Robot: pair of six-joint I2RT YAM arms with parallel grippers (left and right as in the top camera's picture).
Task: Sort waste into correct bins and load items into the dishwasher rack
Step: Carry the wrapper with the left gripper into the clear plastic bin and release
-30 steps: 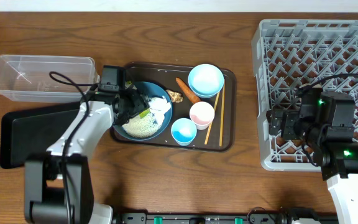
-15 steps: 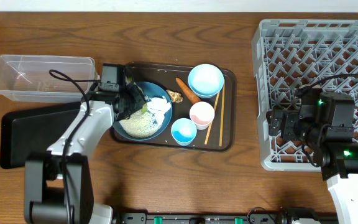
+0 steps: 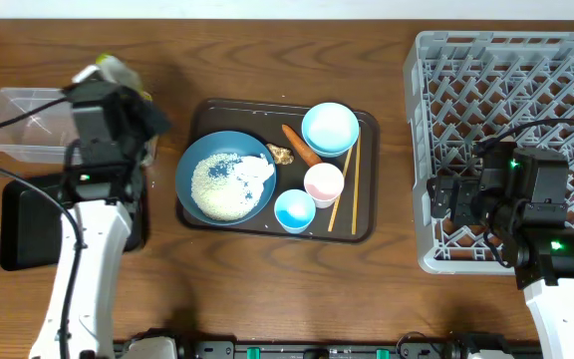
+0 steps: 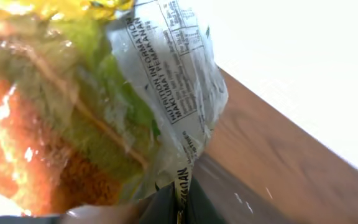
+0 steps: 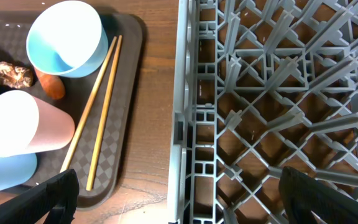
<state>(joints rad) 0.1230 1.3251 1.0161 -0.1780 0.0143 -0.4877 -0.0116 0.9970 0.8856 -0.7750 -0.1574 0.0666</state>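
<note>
Left end effector (image 3: pixel 116 85) tight around one wrapper (image 4: pixel 92 106); right end effector (image 5: pixel 191 198) wide; two chopsticks (image 3: pixel 349 184), one carrot (image 3: pixel 300 146)

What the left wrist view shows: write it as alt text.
A crinkled yellow-green printed wrapper, with nutrition text on its clear edge, fills most of the frame close to the camera. Behind it, the brown wooden table meets a white background.

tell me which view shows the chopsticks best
Right wrist: the chopsticks appear large and sharp on the brown tray. Overhead shows them whole but thin; left wrist shows none, only the wrapper.
</note>
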